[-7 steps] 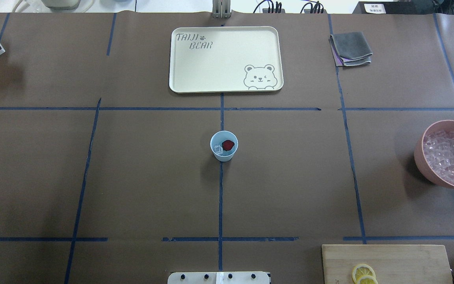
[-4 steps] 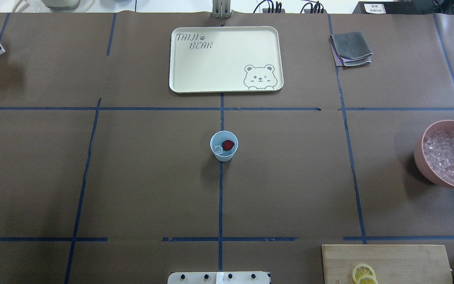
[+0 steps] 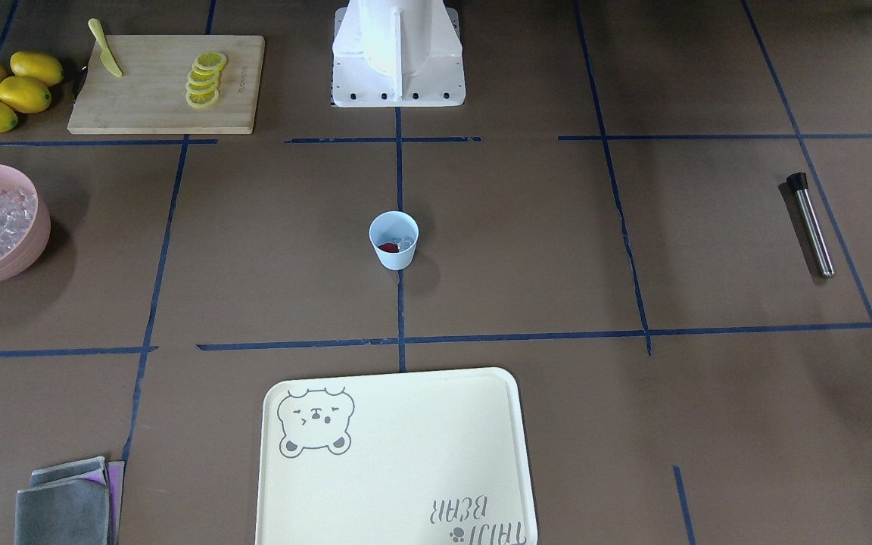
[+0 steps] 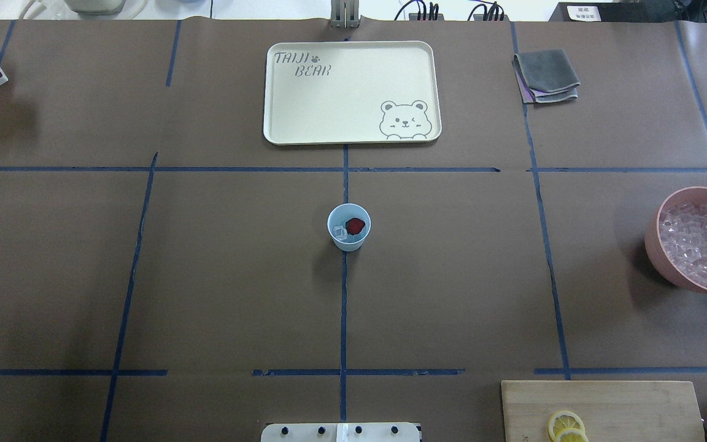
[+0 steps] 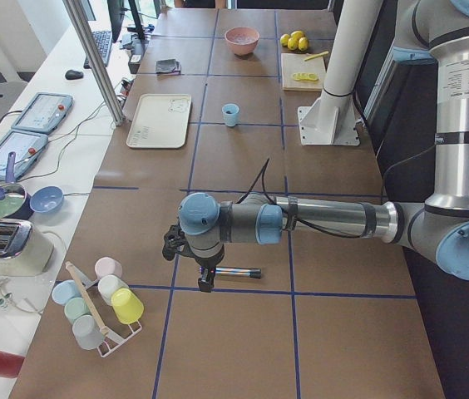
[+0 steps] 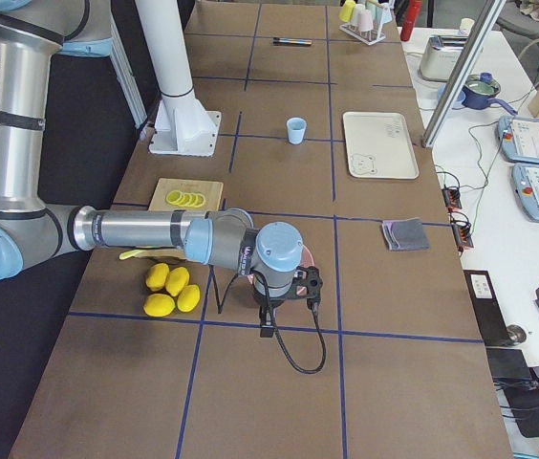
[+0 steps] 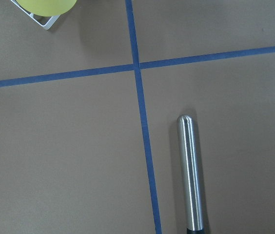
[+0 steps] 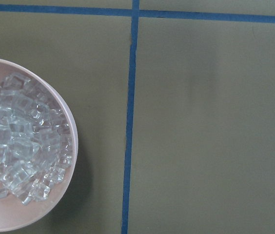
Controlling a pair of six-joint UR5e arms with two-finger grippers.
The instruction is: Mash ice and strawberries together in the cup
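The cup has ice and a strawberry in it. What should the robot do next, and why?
Probably lower the left hand onto the metal rod and grip it. The cup already holds the ice and strawberry, unmashed, and the rod, likely the masher, lies untouched on the table close below that hand.

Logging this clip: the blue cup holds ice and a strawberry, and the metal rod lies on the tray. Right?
Not quite. The cup does hold ice and a strawberry, but the rod lies on the bare table, well apart from the tray, as the front-facing view shows.
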